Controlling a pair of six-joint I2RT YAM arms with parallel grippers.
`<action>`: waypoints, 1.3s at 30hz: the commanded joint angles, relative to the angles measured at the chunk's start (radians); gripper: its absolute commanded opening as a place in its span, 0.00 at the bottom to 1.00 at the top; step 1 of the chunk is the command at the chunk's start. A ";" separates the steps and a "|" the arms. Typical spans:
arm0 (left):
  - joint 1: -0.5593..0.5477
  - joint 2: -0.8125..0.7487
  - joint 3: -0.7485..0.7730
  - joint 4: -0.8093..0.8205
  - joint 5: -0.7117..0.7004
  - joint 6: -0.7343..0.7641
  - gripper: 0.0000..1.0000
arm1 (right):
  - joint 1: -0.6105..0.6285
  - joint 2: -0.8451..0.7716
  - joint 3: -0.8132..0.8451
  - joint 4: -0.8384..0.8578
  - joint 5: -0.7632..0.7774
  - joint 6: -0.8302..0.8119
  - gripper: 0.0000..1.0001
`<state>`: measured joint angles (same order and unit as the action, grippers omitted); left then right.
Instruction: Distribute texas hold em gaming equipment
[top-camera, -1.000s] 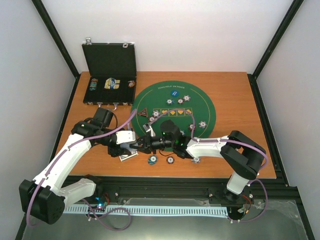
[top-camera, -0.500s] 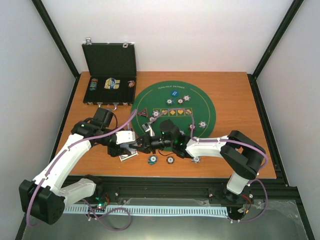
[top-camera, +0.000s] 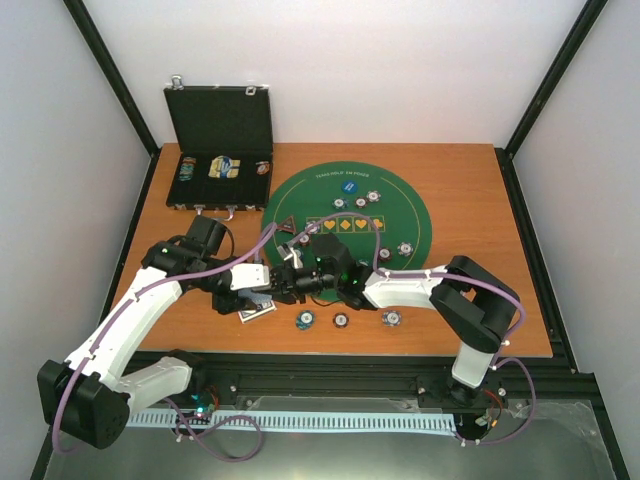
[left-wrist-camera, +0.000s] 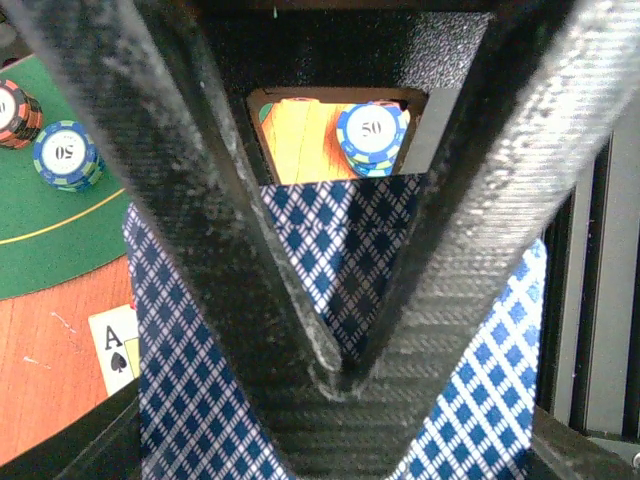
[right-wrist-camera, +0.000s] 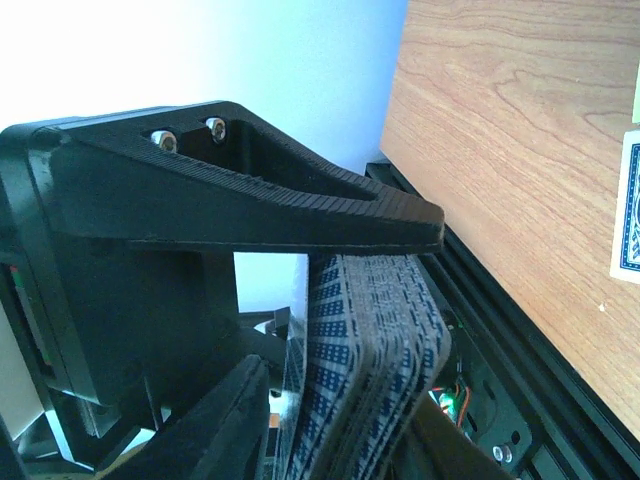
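Wood table (top-camera: 470, 200), round green mat (top-camera: 400, 205) at ctr and black case (top-camera: 220, 125) open at the far-L corner: all same pos as 1 s ago. R arm (top-camera: 430, 285) has swung L and slightly away from the near edge. Its forearm no longer covers the striped chip (top-camera: 392, 318) by that edge, which is now fully in view. L arm (top-camera: 140, 310) approx unchanged.

L gripper (top-camera: 265, 290) and R gripper (top-camera: 285, 281) meet nose to nose by the mat's near-L rim, tighter together than before. L jaws are clamped on the deck of cards (left-wrist-camera: 325, 250), blue-diamond backs toward the L wrist cam. R jaws are apart: the deck sits edge-on btwn them, upper finger (right-wrist-camera: 300, 210) over it, lower one w/ a slit of gap to the deck.

Loose cards (top-camera: 255, 313) lie on the table under the L gripper, unmoved, w/ an ace of spades (left-wrist-camera: 115, 348) face up. Second chip (top-camera: 305, 320) and third chip (top-camera: 341, 320) at the near edge are unmoved. Mat chip (top-camera: 405, 248) is on the green, same spot.
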<state>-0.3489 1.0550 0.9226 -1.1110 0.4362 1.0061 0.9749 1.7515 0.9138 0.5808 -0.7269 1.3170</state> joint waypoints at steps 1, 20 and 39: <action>-0.005 0.000 0.034 -0.009 0.001 0.035 0.29 | -0.001 0.018 0.006 0.051 -0.013 0.015 0.28; -0.005 0.034 0.047 -0.061 0.029 0.019 0.82 | -0.002 0.002 -0.039 0.143 -0.011 0.048 0.03; -0.005 -0.017 0.079 -0.094 0.018 0.008 0.98 | -0.012 0.016 -0.021 0.100 0.001 0.018 0.03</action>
<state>-0.3489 1.0420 0.9657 -1.2106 0.4381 1.0149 0.9649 1.7569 0.8726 0.6594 -0.7334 1.3506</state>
